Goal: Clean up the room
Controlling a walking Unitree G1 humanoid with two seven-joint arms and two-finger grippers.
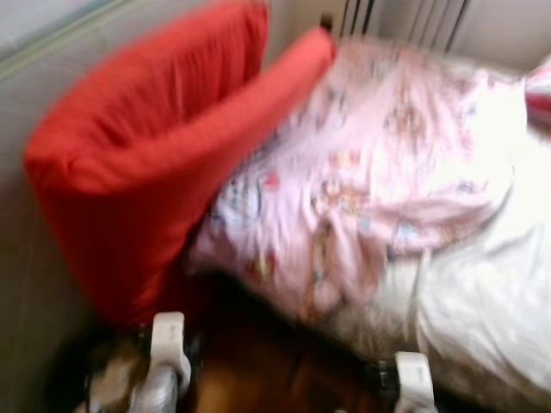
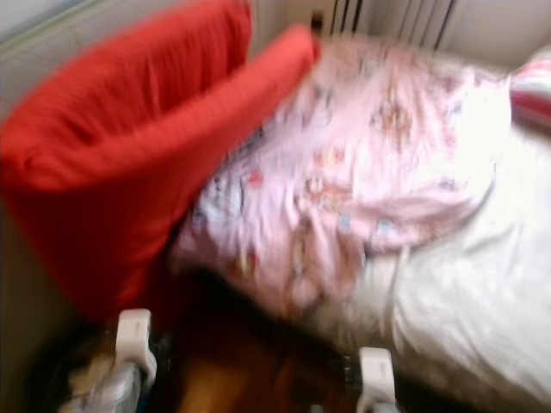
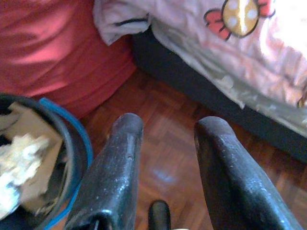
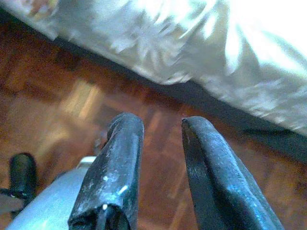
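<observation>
A big red cushion leans against the wall at the left, its corner lying on the bed. A crumpled pink patterned blanket covers the bed, hanging over its edge beside a white sheet. My left gripper hangs low over the wood floor, open and holding nothing, beside a dark bin with a blue rim holding crumpled paper. My right gripper is open and holds nothing over the floor near the bed's edge. Both wrists show at the bottom of the head views.
Brown parquet floor lies between me and the bed. A light panel with dark vertical stripes stands beyond the bed's far side. A striped red and white item sits at the far right. The head views are blurred.
</observation>
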